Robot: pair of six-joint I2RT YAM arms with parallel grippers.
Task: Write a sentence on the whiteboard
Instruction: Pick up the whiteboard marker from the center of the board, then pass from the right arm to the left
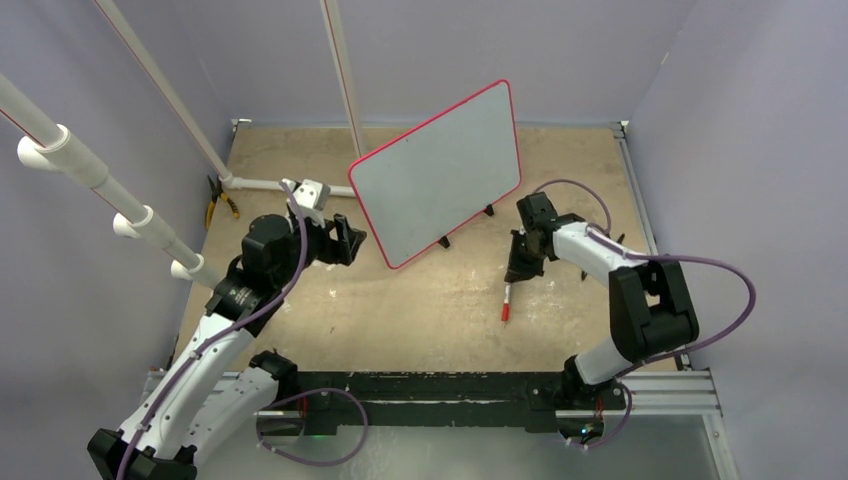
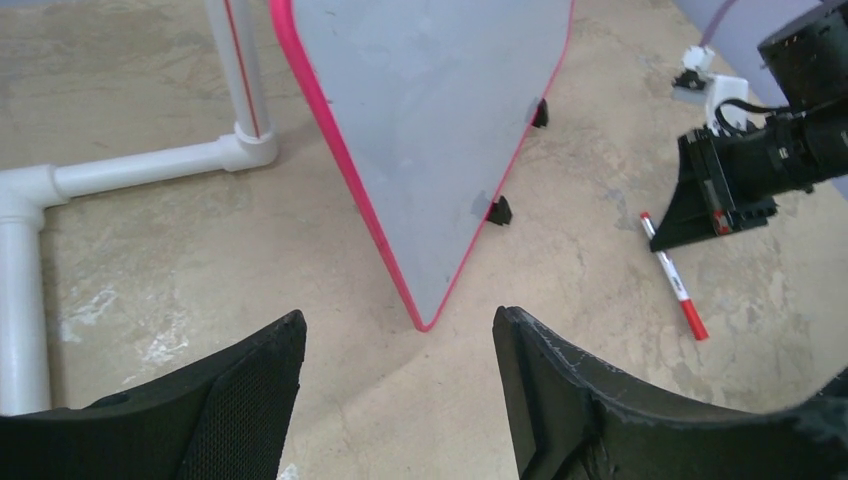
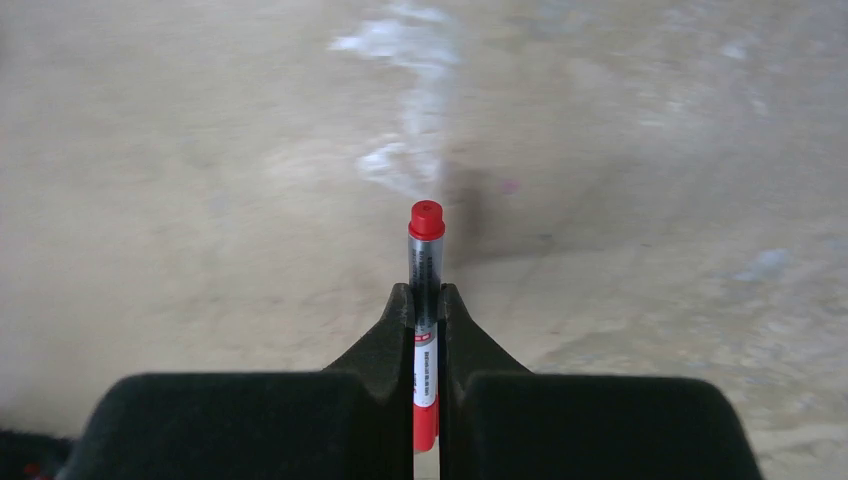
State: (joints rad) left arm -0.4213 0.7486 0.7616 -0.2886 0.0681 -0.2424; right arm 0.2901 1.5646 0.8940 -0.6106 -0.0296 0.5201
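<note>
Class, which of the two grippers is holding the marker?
The right gripper, shut on the red-capped marker; the left gripper is open and empty.

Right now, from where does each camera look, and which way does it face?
Top external: above, behind the arms, looking down on table, whiteboard, left arm, right arm.
Left wrist: faces the whiteboard's corner past the open left gripper.
Right wrist: faces the table past the right gripper, shut on the marker.
Shared: all three show the marker.

Even, soft light; bg blur
</note>
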